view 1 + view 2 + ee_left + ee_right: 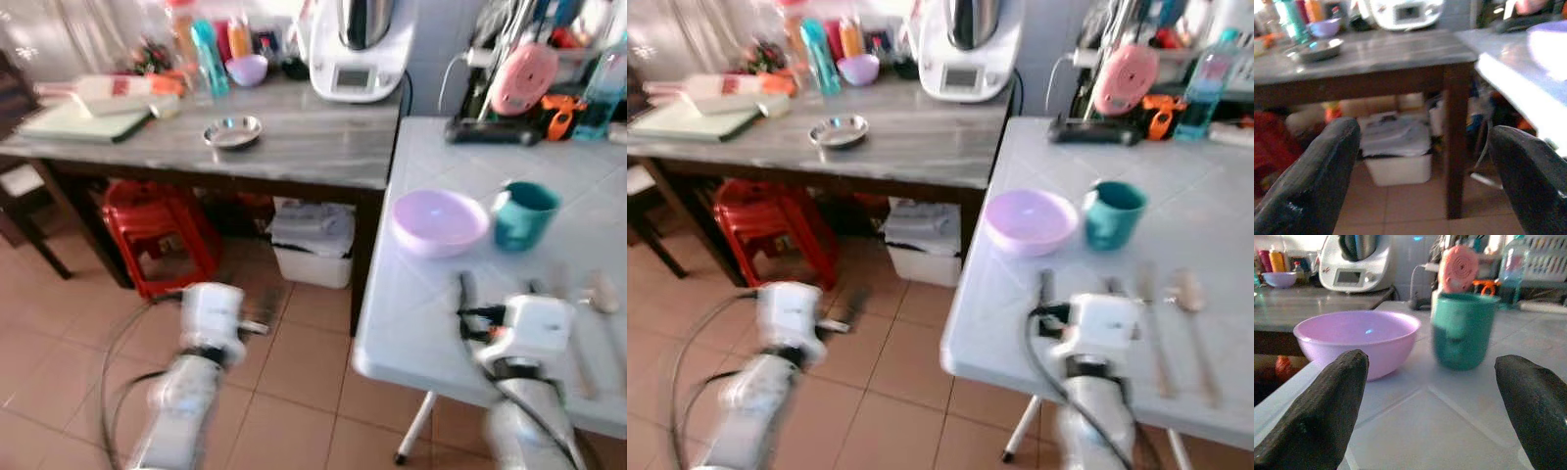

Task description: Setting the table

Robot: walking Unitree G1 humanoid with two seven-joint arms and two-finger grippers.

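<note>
Nearest to us, our right gripper (1432, 401) hovers low over the white tiled table (441, 323), its two black fingers (1317, 416) spread wide with nothing between them. Our left gripper (1425, 171) hangs out over the terracotta floor (294, 372) beside that table, its fingers likewise parted and empty. Just right of our right wrist, a few pieces of cutlery (1190, 323) lie on the tiles, too blurred for us to tell apart. Further along the table we see the lilac bowl (1359, 340) and the teal cup (1462, 328) standing just beside each other, the cup to the right, both upright. Past the table edge, a white bin (313, 245) and a red stool (152, 235) sit under the grey wooden counter (313, 147). On that counter rests a small steel dish (233, 130), and behind it a white kitchen machine (358, 49), a smaller purple bowl (247, 69) and some bottles (208, 54) against the wall.
</note>
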